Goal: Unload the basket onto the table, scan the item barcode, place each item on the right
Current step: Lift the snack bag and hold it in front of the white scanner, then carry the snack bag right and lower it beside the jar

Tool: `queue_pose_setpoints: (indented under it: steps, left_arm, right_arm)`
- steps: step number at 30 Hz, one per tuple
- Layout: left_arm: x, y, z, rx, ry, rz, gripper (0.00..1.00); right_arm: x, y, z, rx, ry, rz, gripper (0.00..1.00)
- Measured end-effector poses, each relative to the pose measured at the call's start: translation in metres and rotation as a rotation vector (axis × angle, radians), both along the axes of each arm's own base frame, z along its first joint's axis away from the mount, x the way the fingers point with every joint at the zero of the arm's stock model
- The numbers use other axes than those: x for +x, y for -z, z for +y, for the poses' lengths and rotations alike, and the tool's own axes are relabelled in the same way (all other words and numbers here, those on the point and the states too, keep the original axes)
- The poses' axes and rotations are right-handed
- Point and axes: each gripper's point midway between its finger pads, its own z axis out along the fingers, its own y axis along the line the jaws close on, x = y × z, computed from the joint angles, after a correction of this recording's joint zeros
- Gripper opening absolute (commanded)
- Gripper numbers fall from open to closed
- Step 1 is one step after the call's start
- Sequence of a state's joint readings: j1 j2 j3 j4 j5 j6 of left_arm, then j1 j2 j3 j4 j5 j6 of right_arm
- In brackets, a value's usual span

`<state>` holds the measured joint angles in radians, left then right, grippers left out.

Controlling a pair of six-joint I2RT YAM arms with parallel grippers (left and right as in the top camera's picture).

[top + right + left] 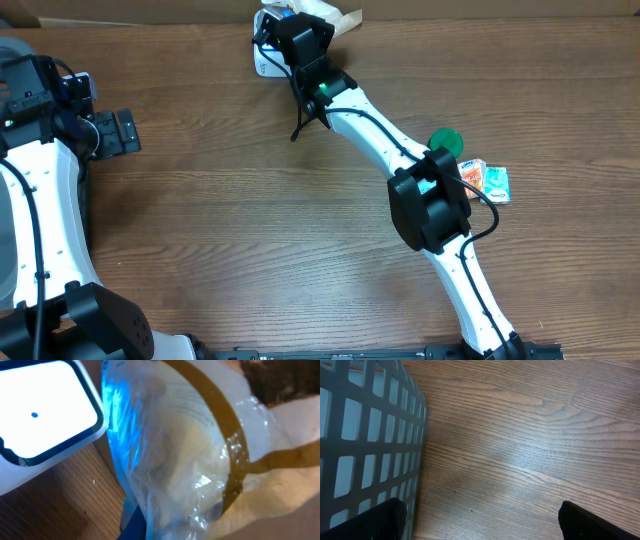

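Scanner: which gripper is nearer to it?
Right. The right gripper holds the wrapped item just beside the scanner; the left gripper is far off, by the grey basket.

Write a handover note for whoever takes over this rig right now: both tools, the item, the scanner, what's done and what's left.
Left tool: open, empty, over bare table beside the gray basket.
Right tool: shut on the bagged item, at the table's far edge.
Item: right next to the white scanner, with blue light on its wrap.
Done: item brought to the scanner.
Left: I cannot tell if the barcode has read. Confirm the read, then put the item down. The small packets by the right arm may be next.
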<state>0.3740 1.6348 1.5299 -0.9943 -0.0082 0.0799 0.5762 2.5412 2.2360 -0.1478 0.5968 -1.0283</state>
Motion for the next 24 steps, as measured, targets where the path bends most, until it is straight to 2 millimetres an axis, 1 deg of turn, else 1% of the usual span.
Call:
queue_pose_setpoints:
  steps: [11, 14, 16, 18, 20, 22, 23, 24]
  left_arm:
    - [0.0, 0.0, 0.0, 0.0, 0.0, 0.0, 1.0]
    - [0.0, 0.0, 0.0, 0.0, 0.0, 0.0, 0.99]
    - [0.0, 0.0, 0.0, 0.0, 0.0, 0.0, 1.0]
    - [0.0, 0.0, 0.0, 0.0, 0.0, 0.0, 1.0]
    - [0.0, 0.0, 0.0, 0.0, 0.0, 0.0, 1.0]
    - [0.0, 0.0, 0.0, 0.0, 0.0, 0.0, 0.99]
    - [0.0, 0.0, 0.0, 0.0, 0.0, 0.0, 1.0]
    - [0.0, 0.0, 0.0, 0.0, 0.0, 0.0, 0.99]
  right_arm:
    - [0.001, -0.001, -0.002, -0.018, 0.01, -0.013, 0.04]
    - [0.001, -0.001, -0.002, 0.008, 0.022, -0.013, 0.04]
    - [-0.001, -0.002, -0.003, 0.037, 0.032, 0.0, 0.04]
    - [-0.008, 0.0, -0.005, 0.06, 0.04, 0.045, 0.04]
    - [-0.017, -0.005, -0.007, 0.102, 0.046, 0.088, 0.04]
    - [-0.03, -0.017, -0.009, 0.163, 0.045, 0.145, 0.04]
    - [-0.042, -0.039, -0.01, 0.238, 0.042, 0.169, 0.04]
    - [-0.048, -0.048, -0.01, 0.282, 0.041, 0.189, 0.04]
